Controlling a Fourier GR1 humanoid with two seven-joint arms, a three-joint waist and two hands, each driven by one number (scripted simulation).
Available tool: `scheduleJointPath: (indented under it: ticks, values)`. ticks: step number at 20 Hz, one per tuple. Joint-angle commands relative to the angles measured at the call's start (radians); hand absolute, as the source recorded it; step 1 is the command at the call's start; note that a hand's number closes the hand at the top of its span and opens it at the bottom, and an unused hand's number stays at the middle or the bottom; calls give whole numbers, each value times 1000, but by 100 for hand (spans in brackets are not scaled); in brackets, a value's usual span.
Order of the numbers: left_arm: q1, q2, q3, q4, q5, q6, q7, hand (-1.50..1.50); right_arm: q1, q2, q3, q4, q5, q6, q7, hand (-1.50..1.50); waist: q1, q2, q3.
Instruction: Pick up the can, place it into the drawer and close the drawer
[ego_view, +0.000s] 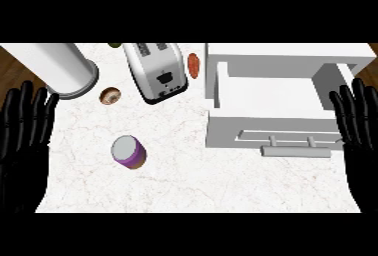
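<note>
Drawer (269, 95): white, pulled open at the counter's right, its interior bare, its bar handle (295, 151) at the near side. Can (128, 152): purple with a grey top, upright on the marble counter (221, 180), left of the drawer and well apart from it. Left hand (23, 135): shown at the left edge, fingers straight and spread, holding nothing; the can is seen to its right, apart from it. Right hand (358, 125): shown at the right edge beside the drawer, fingers straight, holding nothing, far from the can. Also recorded: toaster (156, 70), white cylinder (63, 67), doughnut (111, 95), and a reddish item (193, 65) beside the toaster.
</note>
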Motion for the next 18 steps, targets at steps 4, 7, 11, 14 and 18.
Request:
scheduleJointPath:
  ticks: [4,7,11,14,18]
  values:
    - [-43,107,26,69,239,-249,-74,-150,-61,16,7,18,-22,0,27,-150,-22,35,-4]
    - [85,166,-54,96,185,-289,99,-150,59,51,-56,45,8,-101,157,-150,-43,40,-3]
    - [94,266,52,37,358,-375,204,-150,136,45,-72,-4,-7,-96,188,-150,-24,28,-2]
    - [117,301,115,41,435,-418,224,-150,224,5,-158,-38,-101,-31,140,-150,-25,28,-2]
    - [106,283,144,43,430,-457,224,-150,184,1,-213,18,-145,-9,128,-150,-23,30,-2]
